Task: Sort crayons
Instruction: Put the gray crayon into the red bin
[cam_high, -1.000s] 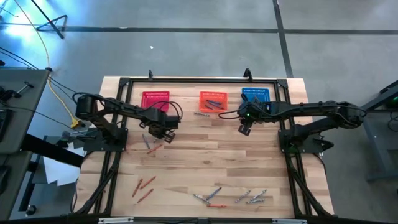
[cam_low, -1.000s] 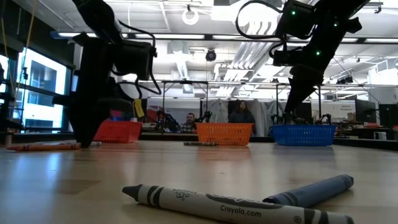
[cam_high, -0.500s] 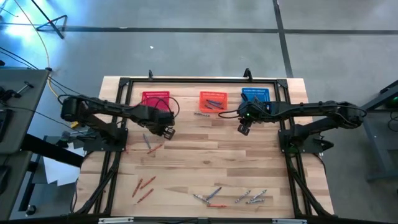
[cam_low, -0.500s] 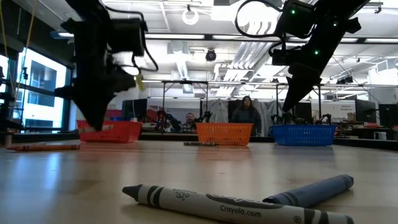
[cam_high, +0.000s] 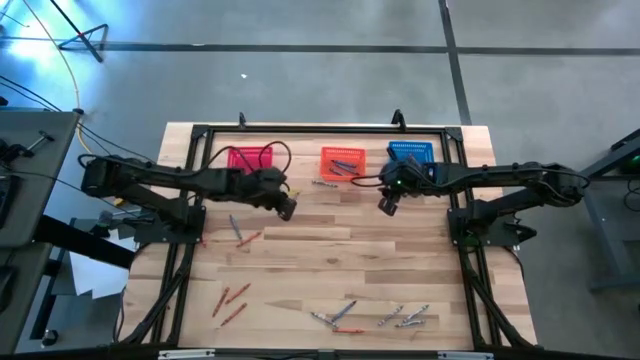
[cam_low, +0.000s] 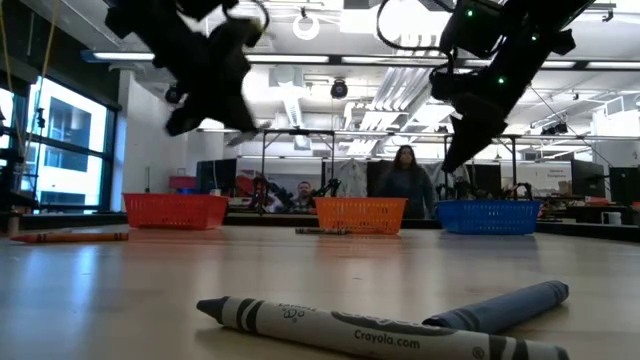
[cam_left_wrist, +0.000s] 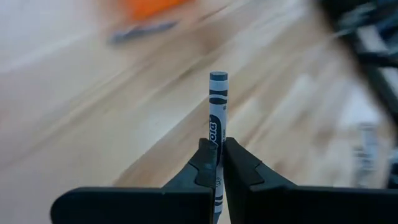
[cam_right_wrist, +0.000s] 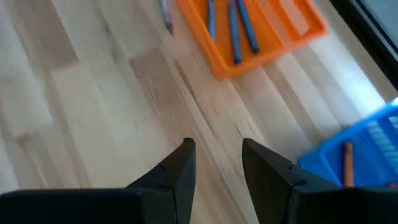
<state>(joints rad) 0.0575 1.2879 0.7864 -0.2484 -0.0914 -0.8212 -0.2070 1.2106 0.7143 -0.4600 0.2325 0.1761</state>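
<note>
My left gripper (cam_high: 286, 208) hangs above the table in front of the red basket (cam_high: 250, 158), shut on a grey crayon (cam_left_wrist: 217, 106); in the low view this gripper (cam_low: 225, 120) is high up. My right gripper (cam_high: 385, 206) hovers open over bare wood between the orange basket (cam_high: 341, 162) and the blue basket (cam_high: 410, 153), with nothing between its fingers (cam_right_wrist: 180, 168). Loose crayons lie flat on the table: a few at mid-left (cam_high: 240, 232), red-orange ones near left (cam_high: 230, 300), and several greyish ones at the near edge (cam_high: 370, 317). My left gripper pinches the grey crayon's wrapped shaft (cam_left_wrist: 216, 146) between its two fingers. The crayon lies along the fingers, and its flat end (cam_left_wrist: 218, 76) sticks out well past the fingertips. The fingers slant down toward the table. The crayon is lifted clear of the wood.
The orange basket (cam_right_wrist: 249, 31) holds bluish crayons, and the blue basket (cam_right_wrist: 360, 155) holds an orange one. One crayon (cam_high: 325, 183) lies beside the orange basket. A black frame (cam_high: 200, 180) runs along the table's sides. People stand in the room beyond the table.
My left gripper has risen from the table at the mid-left crayons, tipped from pointing straight down to a slant, and swung toward the table's right, carrying the grey crayon clear of the wood.
</note>
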